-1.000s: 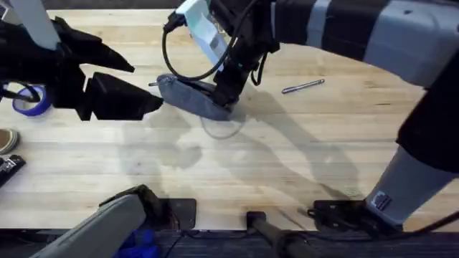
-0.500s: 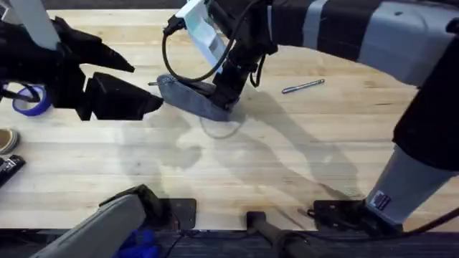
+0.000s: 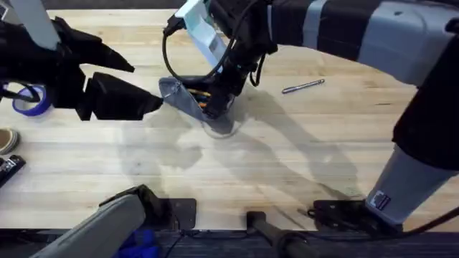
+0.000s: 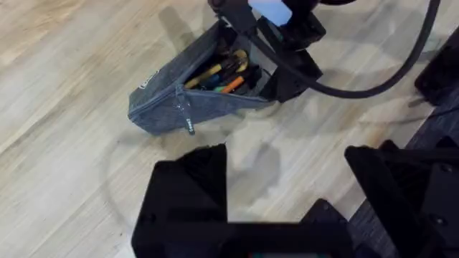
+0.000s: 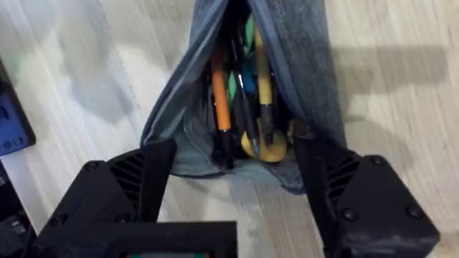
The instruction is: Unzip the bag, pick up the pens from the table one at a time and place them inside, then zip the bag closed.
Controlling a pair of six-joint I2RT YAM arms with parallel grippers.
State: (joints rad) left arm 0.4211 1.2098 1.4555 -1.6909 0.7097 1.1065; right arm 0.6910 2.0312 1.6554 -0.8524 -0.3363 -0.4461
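Denim-like blue-grey fabric pouch (image 3: 188, 100), the bag, lies on the light wooden plank table (image 3: 287, 165) at the far centre, its long axis running from far left to near right. Its zipper is open at the near-right end, and orange, yellow and dark pens (image 5: 240, 100) show inside the mouth. The right gripper (image 3: 224, 100) sits right at that open end, its 2 black fingers (image 5: 143, 179) spread on either side of the pouch mouth and not clenched on anything that I can make out; whether they touch the fabric I cannot tell. The left gripper (image 3: 147, 104) hovers just to the left of the pouch's closed end, released, with its fingers apart and empty.

Slim silver-grey metal pen (image 3: 303, 87) lies alone on the table, well to the right of the pouch and slightly farther back. Its long axis runs nearly left to right, with the right end tilted a little toward the far side. It is on the right arm's side of the pouch, so the right gripper is clearly the nearer one. As I judge it, the bag is already unzipped enough, and the next move turns on carrying the right gripper rightward to the pen and closing across its narrow width, while the left gripper is placed to steady the bag.
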